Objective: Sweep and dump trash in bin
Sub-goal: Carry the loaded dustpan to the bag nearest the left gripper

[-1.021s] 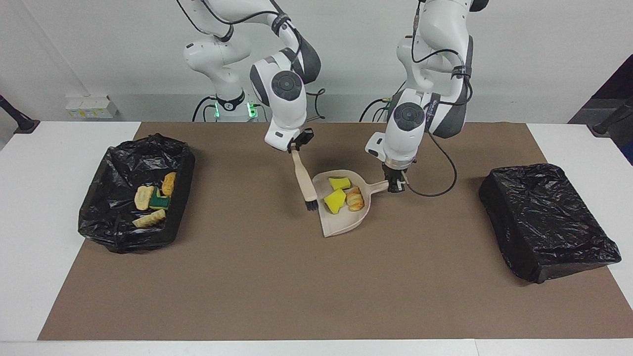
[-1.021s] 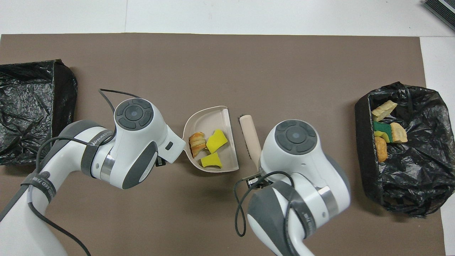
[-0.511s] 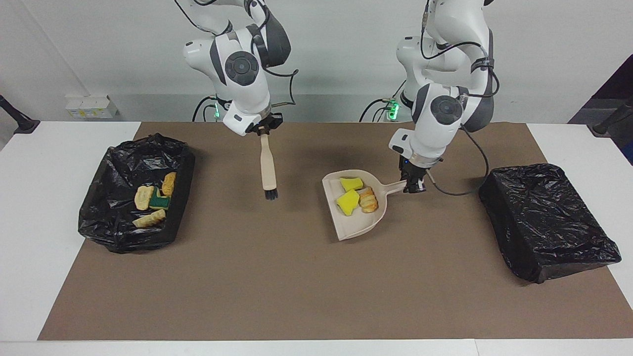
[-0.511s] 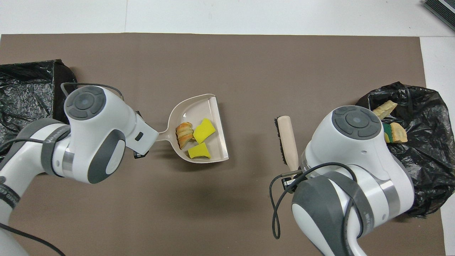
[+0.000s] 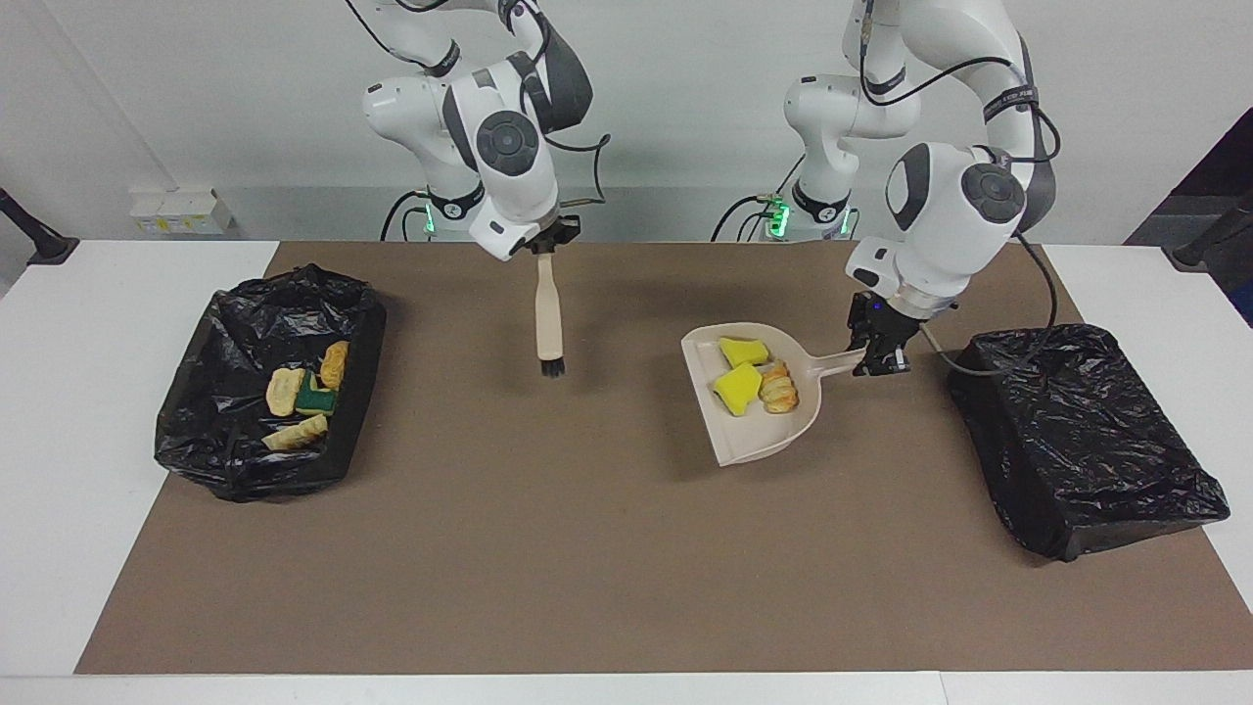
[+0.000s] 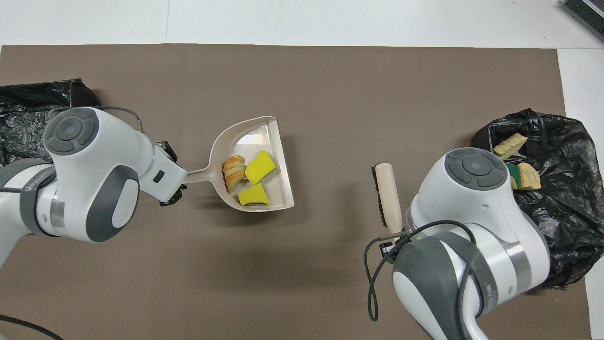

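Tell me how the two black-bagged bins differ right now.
The bin at the right arm's end holds trash: tan bread-like lumps and a green-and-yellow sponge. The bin at the left arm's end shows none, only crumpled plastic.

The first gapes open toward the camera; the second shows no opening in the facing view.

The loaded dustpan, gripped by the left gripper, is beside the second, not the first.

Both are lined with black bags.

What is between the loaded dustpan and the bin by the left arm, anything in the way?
Nothing visible. The left gripper holds the dustpan with the trash above bare mat, and only its own wrist lies toward the black-bagged bin.
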Motion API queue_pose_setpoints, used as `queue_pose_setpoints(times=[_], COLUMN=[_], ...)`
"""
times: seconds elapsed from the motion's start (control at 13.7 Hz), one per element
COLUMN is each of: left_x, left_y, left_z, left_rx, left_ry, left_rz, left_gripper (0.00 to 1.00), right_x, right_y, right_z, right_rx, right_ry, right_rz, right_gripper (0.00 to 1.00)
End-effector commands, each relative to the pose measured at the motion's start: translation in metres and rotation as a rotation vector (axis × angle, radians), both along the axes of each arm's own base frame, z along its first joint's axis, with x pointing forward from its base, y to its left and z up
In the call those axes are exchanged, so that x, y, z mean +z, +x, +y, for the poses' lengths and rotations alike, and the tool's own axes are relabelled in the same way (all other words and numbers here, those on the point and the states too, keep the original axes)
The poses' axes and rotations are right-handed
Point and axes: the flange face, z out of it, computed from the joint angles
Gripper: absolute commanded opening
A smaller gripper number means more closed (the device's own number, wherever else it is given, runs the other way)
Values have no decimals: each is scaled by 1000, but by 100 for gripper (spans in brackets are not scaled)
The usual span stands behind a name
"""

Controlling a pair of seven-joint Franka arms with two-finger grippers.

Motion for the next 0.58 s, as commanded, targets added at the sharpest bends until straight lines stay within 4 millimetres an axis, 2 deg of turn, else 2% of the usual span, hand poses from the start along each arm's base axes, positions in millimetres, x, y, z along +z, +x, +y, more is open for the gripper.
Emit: queue_pose_setpoints(times=[0.0,0.15,0.29,0.44,0.51], left_x=[30,46,58,65,67], left_y=[17,34,41,42,43], left_z=[31,66,96,120,141], left_rx=[-30,-48,-42,-9,3], left_ry=[-30,-36,-32,-19,-5], left_rz=[9,16,11,-2,2], left_gripper=[0,0,0,0,0], right_x=[-10,-12,-20,-31,-33], right_y=[-26,-37,-53,-66,-66], right_z=[39,64,87,92,92], right_rx=[-31,-53,-80,-67,-66], right_ry=[15,69,50,23,18], right_rz=[-40,-47,-34,-9,-3], right_gripper=[0,0,0,0,0])
